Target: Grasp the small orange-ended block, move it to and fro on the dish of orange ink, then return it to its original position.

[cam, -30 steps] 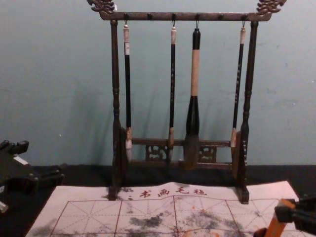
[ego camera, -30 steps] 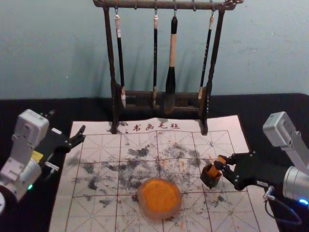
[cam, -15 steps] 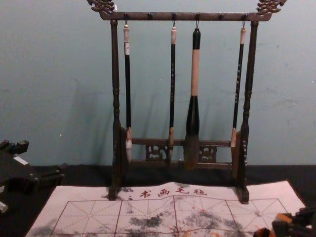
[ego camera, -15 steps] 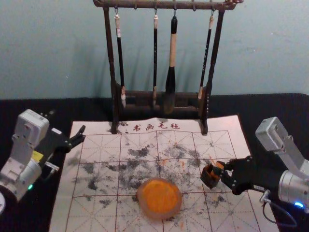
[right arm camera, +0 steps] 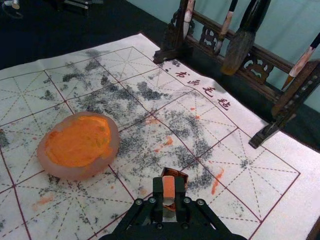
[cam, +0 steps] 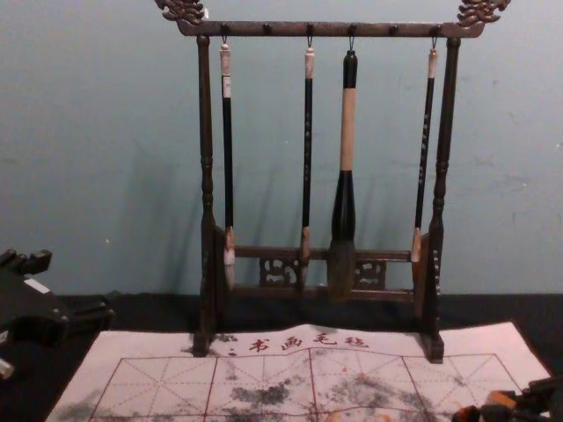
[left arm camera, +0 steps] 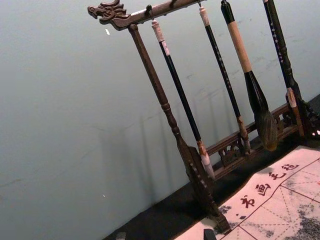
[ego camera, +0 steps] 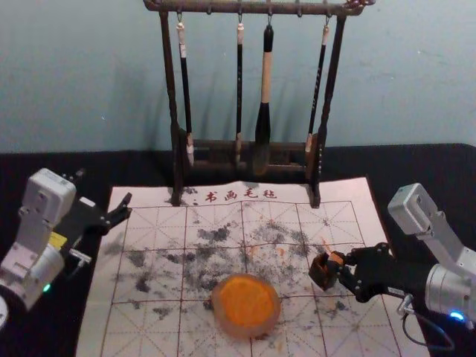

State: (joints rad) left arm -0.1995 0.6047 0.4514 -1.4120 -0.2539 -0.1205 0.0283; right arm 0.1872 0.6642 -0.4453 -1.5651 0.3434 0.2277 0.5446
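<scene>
1. While the right gripper [ego camera: 339, 266] clamps the orange-ended block [right arm camera: 169, 188], right of centre in the head view, that block sits lower than earlier, at 1 dark box [ego camera: 320, 276].
2. 1 dish [ego camera: 274, 308], lower centre; 4 brushes [ego camera: 264, 126] on 1 rack [ego camera: 216, 7], above.
3. Mat [ego camera: 152, 332] lies open lower centre; left gripper [ego camera: 103, 193] parked by its left edge, fingers apart.
</scene>
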